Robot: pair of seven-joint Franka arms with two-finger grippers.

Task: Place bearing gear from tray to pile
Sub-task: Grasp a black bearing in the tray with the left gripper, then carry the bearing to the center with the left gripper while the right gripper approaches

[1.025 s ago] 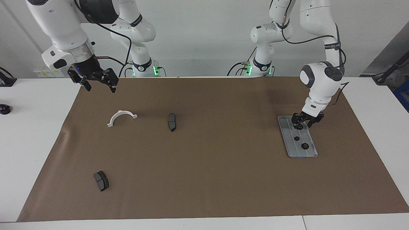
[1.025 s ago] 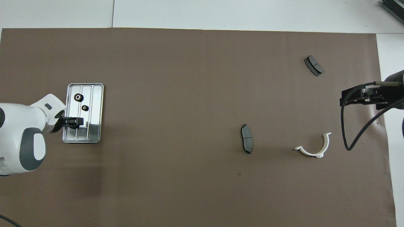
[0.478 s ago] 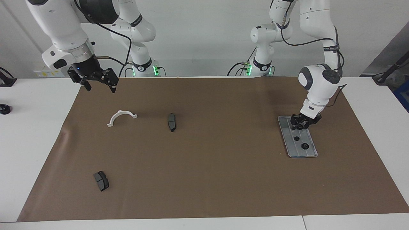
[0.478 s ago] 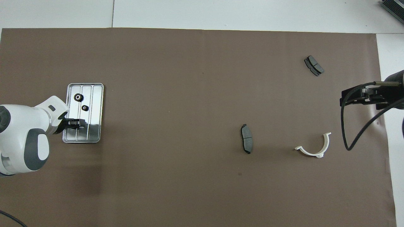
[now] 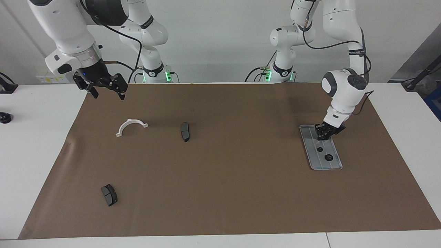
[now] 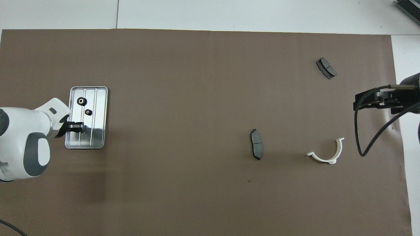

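Note:
The silver-grey tray point(image 5: 336, 165) point(image 6: 99, 98) lies toward the left arm's end of the table. My left gripper point(image 5: 322, 136) point(image 6: 82, 126) is down in the tray's end nearest the robots, its fingers drawn together on a small black bearing gear that they mostly hide. Two more black gears point(image 5: 320, 149) point(image 5: 328, 157) point(image 6: 88, 112) point(image 6: 80, 101) lie farther along the tray. The pile is a loose scatter: a white bracket point(image 5: 131, 126) point(image 6: 326, 154) and two dark brake pads point(image 5: 185, 131) point(image 5: 109, 194). My right gripper point(image 5: 108, 95) point(image 6: 356, 105) waits open, raised over the mat's edge beside the bracket.
A brown mat point(image 5: 224, 193) covers most of the white table. A small black object point(image 5: 4, 117) sits on the bare table past the right arm's end of the mat. The right arm's black cable point(image 6: 364, 144) hangs near the bracket.
The left gripper's fingers have closed in on the gear at the tray's near end. The left arm shifted slightly. The right arm has not moved.

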